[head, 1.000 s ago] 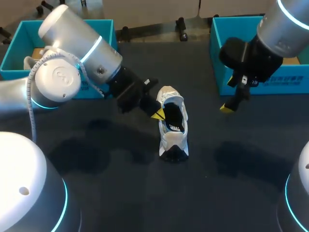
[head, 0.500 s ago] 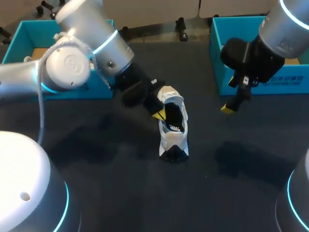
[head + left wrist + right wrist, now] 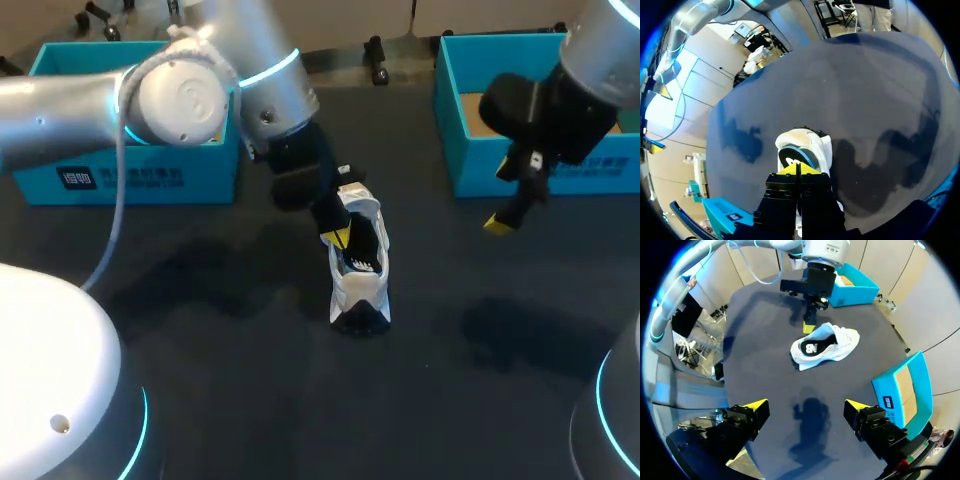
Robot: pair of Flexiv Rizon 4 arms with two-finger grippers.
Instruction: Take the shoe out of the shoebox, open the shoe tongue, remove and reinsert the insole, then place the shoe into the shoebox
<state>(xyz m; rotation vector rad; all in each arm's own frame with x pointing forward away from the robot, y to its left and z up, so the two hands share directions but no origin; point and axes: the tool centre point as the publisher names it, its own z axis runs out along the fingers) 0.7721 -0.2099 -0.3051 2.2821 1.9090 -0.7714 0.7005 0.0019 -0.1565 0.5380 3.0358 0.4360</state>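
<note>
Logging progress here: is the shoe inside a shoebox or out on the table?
Out. The white shoe lies on the dark table between the left shoebox and the right shoebox, apart from both.

You're at a robotics lab bench: your silver left arm [image 3: 180,95] and right arm [image 3: 600,45], ringed in blue light, hang over a dark table [image 3: 250,400] bearing a teal left shoebox [image 3: 130,175] and right shoebox [image 3: 470,165].
</note>
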